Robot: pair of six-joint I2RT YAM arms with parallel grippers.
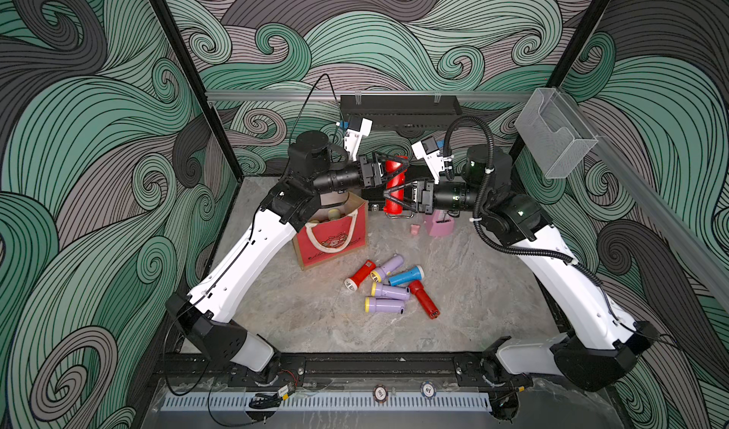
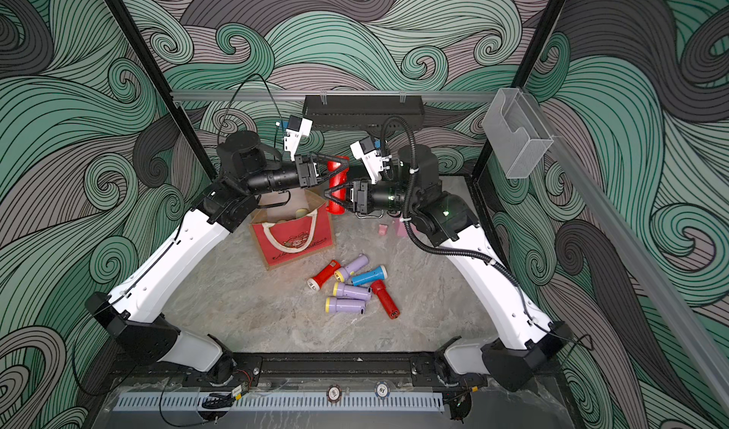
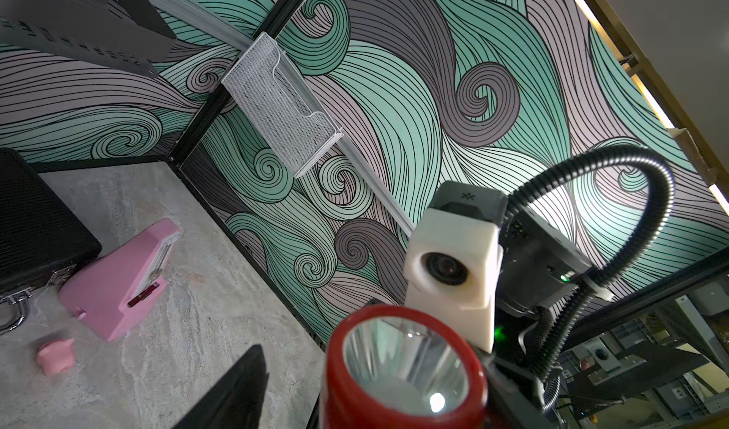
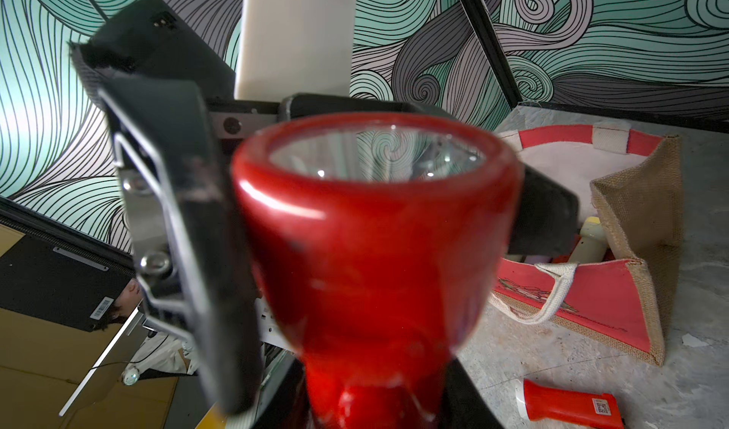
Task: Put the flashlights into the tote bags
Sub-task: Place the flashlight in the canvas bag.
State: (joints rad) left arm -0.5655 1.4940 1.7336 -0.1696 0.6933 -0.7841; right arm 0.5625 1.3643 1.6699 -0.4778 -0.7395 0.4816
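Observation:
A red flashlight (image 1: 394,186) hangs upright in the air behind the tote bag (image 1: 335,241). My right gripper (image 1: 394,201) is shut on its narrow body (image 4: 374,387). My left gripper (image 1: 396,166) straddles the wide head (image 3: 398,372). A strip of table shows between one left finger (image 3: 236,387) and the head, while the other finger lies against it. The bag stands open, with a pale flashlight (image 4: 589,237) inside. Several loose flashlights lie in front of the bag: red (image 1: 359,275), lilac (image 1: 388,267), blue (image 1: 406,276) and another red (image 1: 424,299).
A pink metronome (image 1: 438,224) and a small pink lump (image 1: 414,229) sit just right of the held flashlight. A black case (image 3: 35,230) lies at the back of the table. A clear mesh holder (image 1: 552,131) hangs on the right wall rail.

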